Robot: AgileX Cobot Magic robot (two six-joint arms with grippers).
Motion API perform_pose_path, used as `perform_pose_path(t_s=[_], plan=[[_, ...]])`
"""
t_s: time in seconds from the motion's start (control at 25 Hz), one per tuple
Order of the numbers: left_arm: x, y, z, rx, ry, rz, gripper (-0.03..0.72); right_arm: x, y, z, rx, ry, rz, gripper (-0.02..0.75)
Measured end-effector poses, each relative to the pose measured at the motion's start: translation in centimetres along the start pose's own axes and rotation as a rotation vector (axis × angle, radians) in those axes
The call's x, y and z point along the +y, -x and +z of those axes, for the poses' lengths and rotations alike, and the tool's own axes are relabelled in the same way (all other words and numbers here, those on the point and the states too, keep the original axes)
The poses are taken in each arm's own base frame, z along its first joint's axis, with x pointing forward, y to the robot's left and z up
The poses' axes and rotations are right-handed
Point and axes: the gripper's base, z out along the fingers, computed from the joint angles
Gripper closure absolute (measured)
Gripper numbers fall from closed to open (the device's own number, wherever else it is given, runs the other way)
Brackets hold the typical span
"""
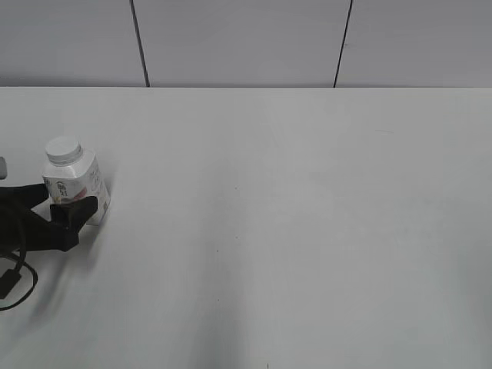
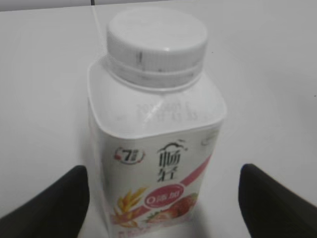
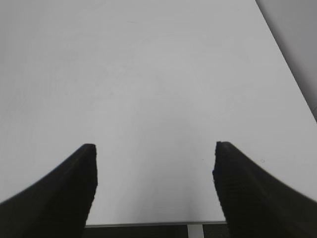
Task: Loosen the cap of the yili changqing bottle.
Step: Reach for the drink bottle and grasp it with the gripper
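My left tool is spread wide around the yili changqing bottle, fingers flanking its lower body with clear gaps both sides, not touching in the left wrist view. Bottle stands upright at the far left of the white counter, label with fruit picture facing my wrist camera. The cap sits on the neck, white, flat-topped. My right tool is spread too, holding nothing, over bare counter near its edge; it is out of sight in the exterior view.
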Motion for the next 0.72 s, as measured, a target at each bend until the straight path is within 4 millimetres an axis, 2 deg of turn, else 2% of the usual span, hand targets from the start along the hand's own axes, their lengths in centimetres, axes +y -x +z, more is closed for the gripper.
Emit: perform_pose_path(t_s=[0.4, 0.72], plan=[[0.9, 1.3, 1.6, -0.062, -0.002, 0.036, 0.122, 0.0, 0.0, 0.0, 0.0, 0.0, 0.0, 0.16], [1.4, 1.1, 2.7, -0.064, 0.0, 0.036, 0.122, 0.0, 0.0, 0.0, 0.0, 0.0, 0.0, 0.16]])
